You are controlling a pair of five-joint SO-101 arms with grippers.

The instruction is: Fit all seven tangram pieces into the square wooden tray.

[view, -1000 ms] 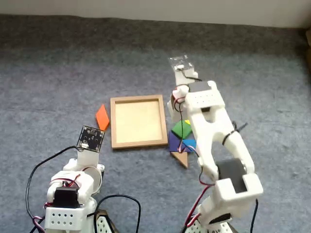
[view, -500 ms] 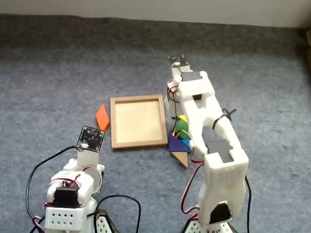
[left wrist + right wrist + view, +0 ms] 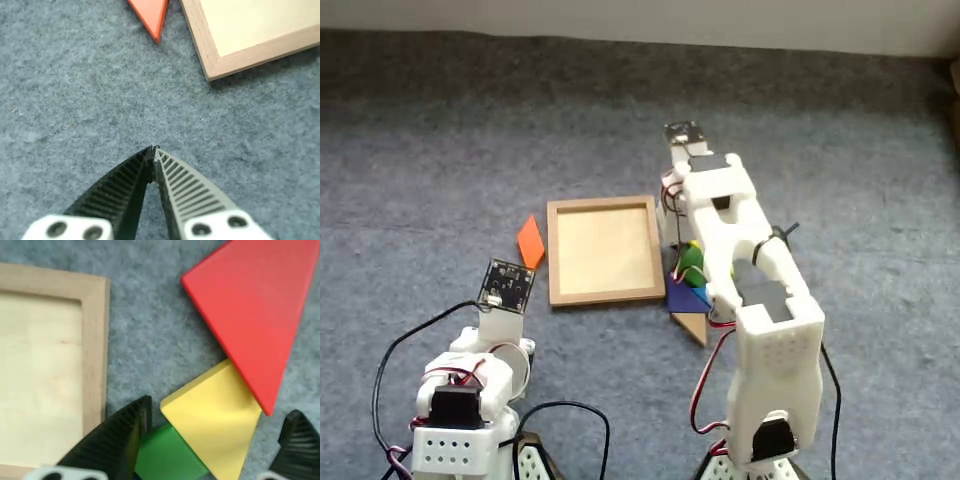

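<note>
One wooden tray, one orange piece beside it, right fingers wide around one yellow piece, left fingers closed

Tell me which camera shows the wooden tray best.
The high view: the whole wooden tray lies in frame, all four rims visible. The left wrist view catches just one corner; the right wrist view, parts of three rims and part of its floor.

**Hard to See**

From above, the right arm covers most of the pile of pieces beside the tray, so their shapes are hard to tell. In the right wrist view, the red triangle and green piece run off the edge. In the left wrist view, the orange piece is cut off too.
</note>
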